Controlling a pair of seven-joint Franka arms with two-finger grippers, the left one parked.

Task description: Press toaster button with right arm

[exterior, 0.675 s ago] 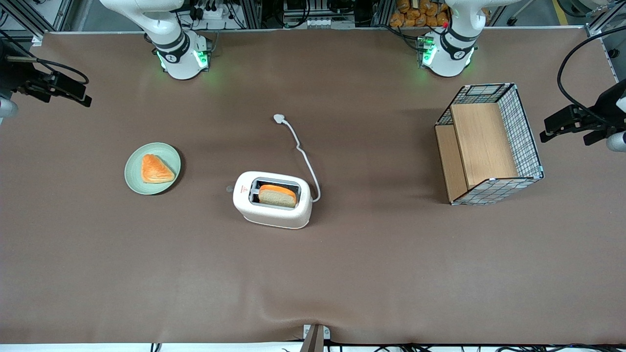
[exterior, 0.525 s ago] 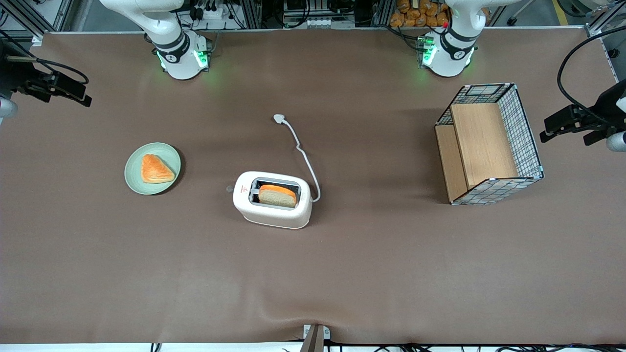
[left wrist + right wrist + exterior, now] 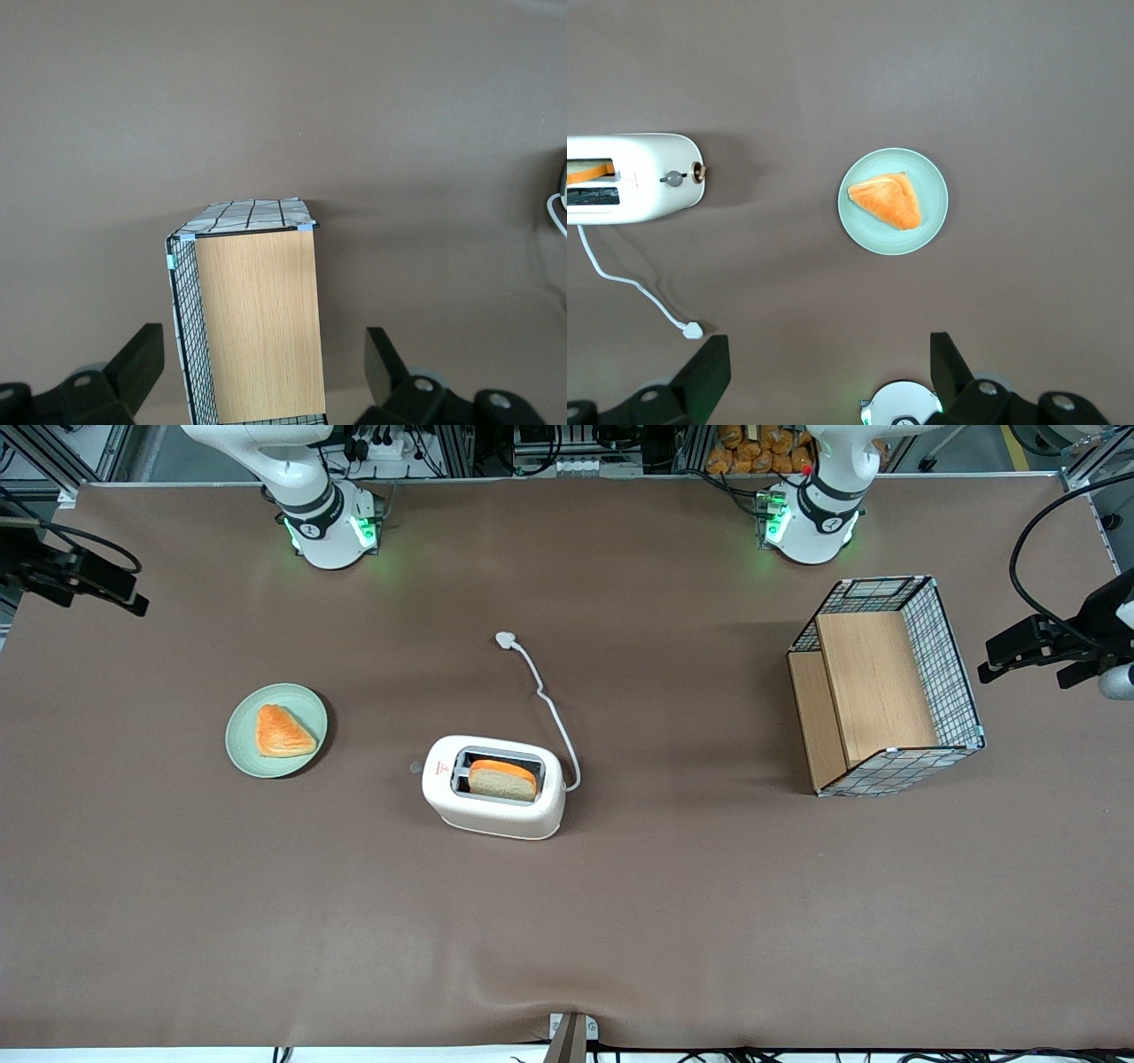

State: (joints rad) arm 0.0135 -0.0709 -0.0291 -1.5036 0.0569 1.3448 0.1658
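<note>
One gripper [image 3: 120,598] shifted outward (jaws spread) | toaster [image 3: 493,786] unmoved

The pincer [image 3: 828,376] hangs high above the brown tabletop [image 3: 1028,97], fingers [image 3: 704,372] spread wide. The toaster [image 3: 633,173] with the toaster button [image 3: 674,179] on its short end lies apart from a green plate [image 3: 868,226] holding a pastry [image 3: 888,199]

Matt brown counter [image 3: 709,921]; smooth cream plastic toaster [image 3: 493,786]; wire-mesh and wood crate [image 3: 886,686]; black plastic claw [image 3: 824,376].
</note>
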